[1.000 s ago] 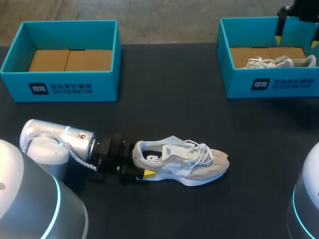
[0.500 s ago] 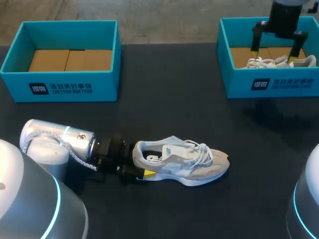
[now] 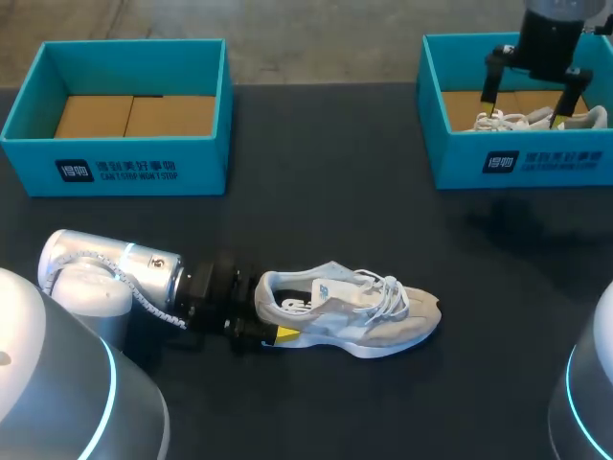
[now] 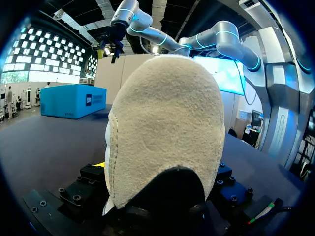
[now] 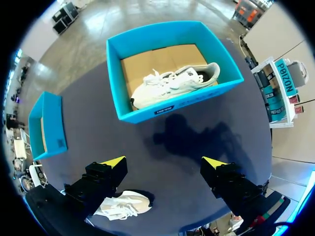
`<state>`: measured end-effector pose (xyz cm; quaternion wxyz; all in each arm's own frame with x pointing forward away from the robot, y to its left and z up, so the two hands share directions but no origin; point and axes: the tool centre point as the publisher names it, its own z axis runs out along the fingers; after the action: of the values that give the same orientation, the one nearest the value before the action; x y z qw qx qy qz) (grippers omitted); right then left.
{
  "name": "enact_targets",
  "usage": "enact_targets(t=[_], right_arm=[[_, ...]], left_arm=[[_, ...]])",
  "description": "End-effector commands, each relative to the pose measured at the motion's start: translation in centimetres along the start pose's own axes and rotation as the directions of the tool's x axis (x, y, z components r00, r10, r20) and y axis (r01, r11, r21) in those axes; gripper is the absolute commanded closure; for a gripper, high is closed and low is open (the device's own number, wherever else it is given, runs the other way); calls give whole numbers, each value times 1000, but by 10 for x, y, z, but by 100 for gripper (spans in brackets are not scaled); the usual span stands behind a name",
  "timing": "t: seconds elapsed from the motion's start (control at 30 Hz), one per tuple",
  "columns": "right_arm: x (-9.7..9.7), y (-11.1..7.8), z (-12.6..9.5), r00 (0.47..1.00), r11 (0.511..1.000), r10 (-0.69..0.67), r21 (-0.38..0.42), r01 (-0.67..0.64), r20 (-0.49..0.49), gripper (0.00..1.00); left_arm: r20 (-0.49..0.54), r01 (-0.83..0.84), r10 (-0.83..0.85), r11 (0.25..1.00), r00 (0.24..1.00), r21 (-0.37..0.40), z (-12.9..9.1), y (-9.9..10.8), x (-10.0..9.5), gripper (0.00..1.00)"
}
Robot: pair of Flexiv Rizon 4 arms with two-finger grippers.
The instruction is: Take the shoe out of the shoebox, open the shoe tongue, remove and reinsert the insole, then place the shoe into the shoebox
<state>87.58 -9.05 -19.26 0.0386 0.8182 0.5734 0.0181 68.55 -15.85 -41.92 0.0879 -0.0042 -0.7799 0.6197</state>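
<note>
One shoe clenched in left tool; right tool released near white-lettered shoebox.

A second ago only a sliver of the right arm showed at the head view's 1 o'clock corner, out past the far wall of the shoebox at the tabletop's 2 o'clock. Half a second later it had swung in toward 9 o'clock and hung just in front of that box. Since then it has barely moved. The right gripper now sits above the table just in front of the box, its fingers spread wide, both yellow tips short of the white shoe inside the box.
</note>
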Motion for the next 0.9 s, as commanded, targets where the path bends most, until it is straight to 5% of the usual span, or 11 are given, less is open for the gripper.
enact_targets(t=[0.03,0.17,0.27,0.9], right_arm=[[-1,-1,1,1000,1000,0,-3,0,-3,0],[-1,-1,1,1000,1000,0,-3,0,-3,0],[22,-12,14,1000,1000,-7,24,7,12,0],[111,-121,27,999,999,-29,-31,28,-28,0]], left_arm=[[-1,0,0,1000,1000,0,2,3,1,100],[-1,0,0,1000,1000,0,2,3,1,100],[-1,0,0,1000,1000,0,2,3,1,100],[-1,0,0,1000,1000,0,2,3,1,100]])
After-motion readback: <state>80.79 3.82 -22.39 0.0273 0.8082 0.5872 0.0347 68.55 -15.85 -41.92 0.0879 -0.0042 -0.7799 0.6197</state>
